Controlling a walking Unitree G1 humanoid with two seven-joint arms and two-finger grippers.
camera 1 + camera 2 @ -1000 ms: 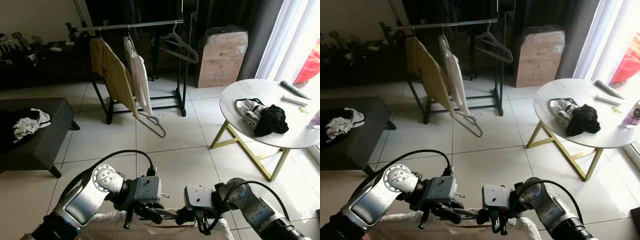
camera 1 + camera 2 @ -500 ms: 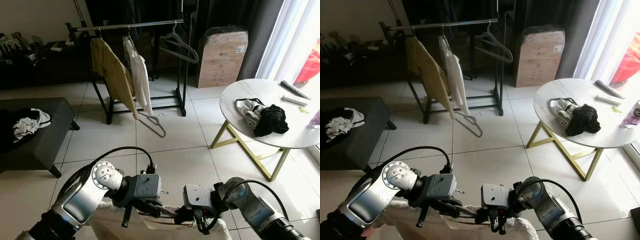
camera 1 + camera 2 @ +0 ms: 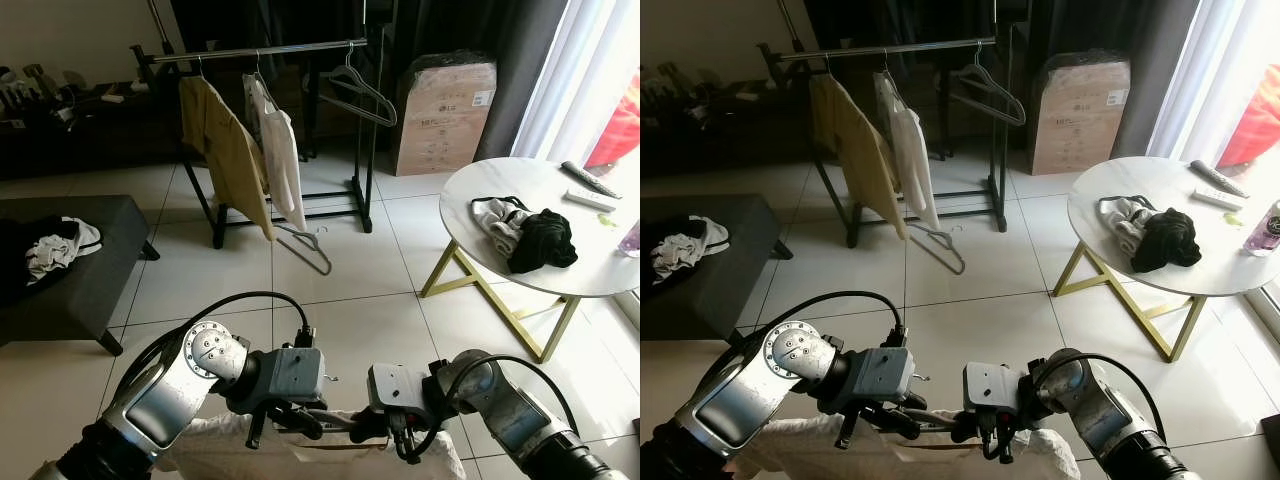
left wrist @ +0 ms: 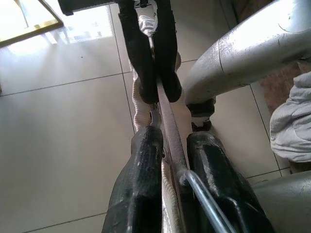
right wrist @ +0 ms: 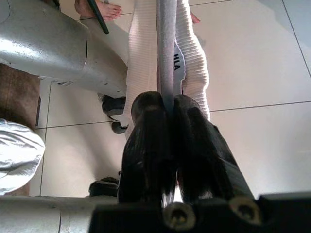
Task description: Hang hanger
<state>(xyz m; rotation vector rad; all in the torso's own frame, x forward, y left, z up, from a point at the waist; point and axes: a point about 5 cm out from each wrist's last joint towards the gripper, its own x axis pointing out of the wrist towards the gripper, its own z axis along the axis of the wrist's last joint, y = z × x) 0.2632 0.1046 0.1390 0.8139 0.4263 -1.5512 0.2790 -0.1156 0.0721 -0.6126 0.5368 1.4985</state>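
Low in the eye views both grippers meet on one hanger bar (image 3: 338, 424) that carries a white knit garment (image 3: 215, 445). My left gripper (image 3: 303, 419) is shut on the bar (image 4: 167, 116), and its fingers (image 4: 146, 160) pinch the bar by the wire hook. From the opposite side my right gripper (image 3: 378, 428) is shut on the same bar (image 5: 166, 48), with the garment's collar (image 5: 141, 58) draped over it. Far ahead stands the clothes rack (image 3: 260, 50), holding a beige garment (image 3: 230, 150), a white garment (image 3: 282, 150) and an empty dark hanger (image 3: 362, 97).
A loose hanger (image 3: 310, 250) lies on the tiles in front of the rack. To the right is a round white table (image 3: 540, 185) on gold legs with clothes (image 3: 540, 240). A cardboard box (image 3: 445, 115) stands behind it, a dark bench (image 3: 95, 265) to the left. A person's foot (image 5: 97, 7) is close by.
Both grippers keep their hold on the hanger. The arms and the garment have shifted only slightly.
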